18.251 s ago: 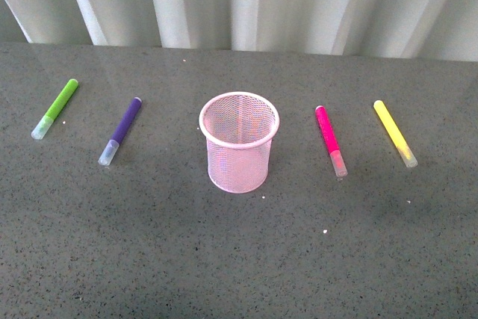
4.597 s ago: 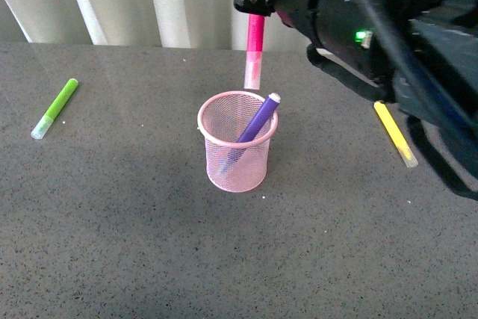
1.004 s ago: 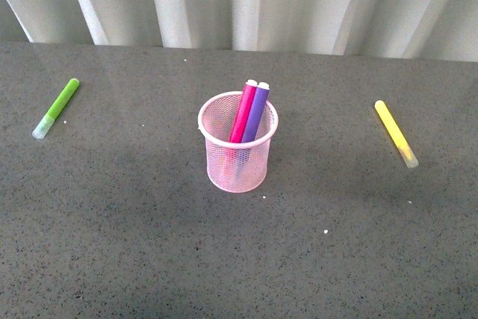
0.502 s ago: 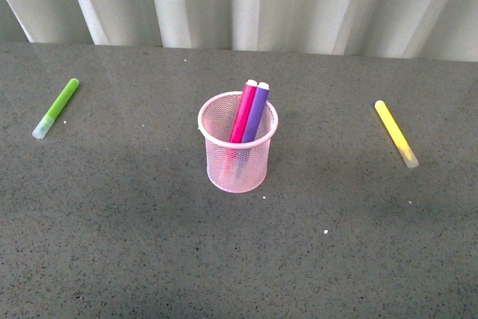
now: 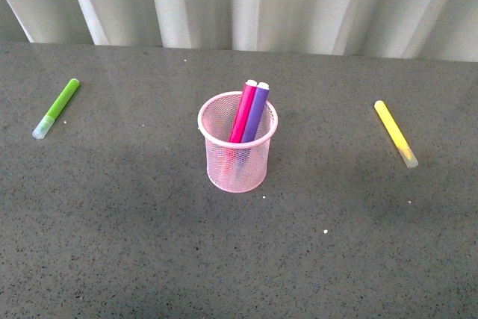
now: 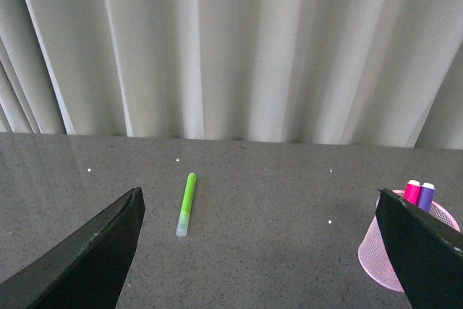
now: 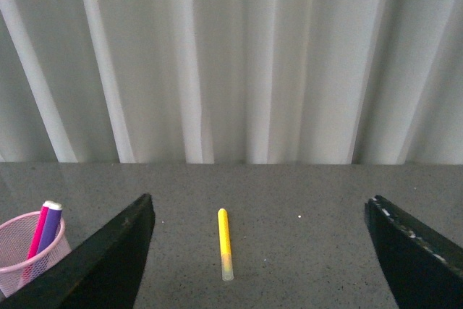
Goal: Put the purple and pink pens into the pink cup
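The pink cup (image 5: 237,143) was pictured mid-table, with the pink pen (image 5: 243,112) and purple pen (image 5: 256,113) leaning together inside. The left gripper (image 6: 268,251) and right gripper (image 7: 260,251) were seen wide open, holding nothing. The task was judged complete; both arms were best kept clear.

Neither arm shows in the front view. Each wrist view shows only the two dark fingers of its own hand, at the picture's lower corners.

The left hand (image 6: 257,251) is spread wide, its fingers (image 6: 87,258) far apart with nothing between them. It hangs above the tabletop (image 6: 260,200), clear of its surface, and faces the pleated curtain behind the tabletop.

The right hand (image 7: 253,251) is likewise spread wide, its fingers (image 7: 98,262) gripping nothing. It too hangs above the tabletop, not touching it, and faces the same curtain.
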Robot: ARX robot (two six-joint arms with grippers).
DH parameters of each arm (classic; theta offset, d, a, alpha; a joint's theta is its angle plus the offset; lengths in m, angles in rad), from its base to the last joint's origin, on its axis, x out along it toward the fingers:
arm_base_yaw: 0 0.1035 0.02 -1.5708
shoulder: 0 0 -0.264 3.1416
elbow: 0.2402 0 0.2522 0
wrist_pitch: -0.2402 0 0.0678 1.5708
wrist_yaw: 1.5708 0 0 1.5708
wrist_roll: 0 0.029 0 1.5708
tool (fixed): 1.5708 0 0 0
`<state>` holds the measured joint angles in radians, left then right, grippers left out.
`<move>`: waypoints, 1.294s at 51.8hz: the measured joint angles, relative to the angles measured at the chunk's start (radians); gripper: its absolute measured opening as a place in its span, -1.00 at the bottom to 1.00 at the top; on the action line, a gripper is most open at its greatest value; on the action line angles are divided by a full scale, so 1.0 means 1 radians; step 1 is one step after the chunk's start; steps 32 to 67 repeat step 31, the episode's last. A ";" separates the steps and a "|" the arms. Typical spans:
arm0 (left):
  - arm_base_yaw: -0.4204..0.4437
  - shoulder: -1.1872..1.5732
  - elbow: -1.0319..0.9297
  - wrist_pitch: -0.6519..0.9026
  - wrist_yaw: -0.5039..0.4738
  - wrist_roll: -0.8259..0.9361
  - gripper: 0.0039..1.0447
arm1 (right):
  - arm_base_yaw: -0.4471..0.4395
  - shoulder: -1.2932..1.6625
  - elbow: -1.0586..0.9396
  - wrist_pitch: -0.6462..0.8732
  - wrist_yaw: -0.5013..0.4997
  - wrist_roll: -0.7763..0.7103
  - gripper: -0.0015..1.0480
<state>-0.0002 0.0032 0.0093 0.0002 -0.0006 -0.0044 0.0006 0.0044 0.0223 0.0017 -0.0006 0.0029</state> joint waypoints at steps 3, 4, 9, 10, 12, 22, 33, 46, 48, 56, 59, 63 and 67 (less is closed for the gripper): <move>0.000 0.000 0.000 0.000 0.000 0.000 0.88 | 0.000 0.000 0.000 0.000 0.000 0.001 0.89; 0.000 0.000 0.000 0.000 0.000 0.000 0.88 | 0.000 0.000 0.000 0.000 0.000 0.001 0.90; 0.000 0.000 0.000 0.000 0.000 0.000 0.88 | 0.000 0.000 0.000 0.000 0.000 0.000 0.86; 0.000 0.000 0.000 0.000 0.000 0.000 0.88 | 0.000 0.000 0.000 0.000 0.000 0.000 0.86; 0.000 0.000 0.000 0.000 0.000 0.000 0.88 | 0.000 0.000 0.000 0.000 0.000 0.000 0.87; 0.000 0.000 0.000 0.000 0.000 0.000 0.88 | 0.000 0.000 0.000 0.000 0.000 0.000 0.87; 0.000 0.000 0.000 0.000 0.000 0.000 0.88 | 0.000 0.000 0.000 0.000 0.000 0.000 0.87; 0.000 0.000 0.000 0.000 0.000 0.000 0.88 | 0.000 0.000 0.000 0.000 0.000 0.000 0.87; 0.000 0.000 0.000 0.000 0.000 0.000 0.88 | 0.000 0.000 0.000 0.000 0.000 0.000 0.87; 0.000 0.000 0.000 0.000 0.000 0.000 0.88 | 0.000 0.000 0.000 0.000 0.000 0.000 0.87; 0.000 0.000 0.000 0.000 0.000 0.000 0.88 | 0.000 0.000 0.000 0.000 0.000 0.000 0.87; 0.000 0.000 0.000 0.000 0.000 0.000 0.88 | 0.000 0.000 0.000 0.000 0.000 0.000 0.87; 0.000 0.000 0.000 0.000 0.000 0.000 0.88 | 0.000 0.000 0.000 0.000 0.000 0.000 0.87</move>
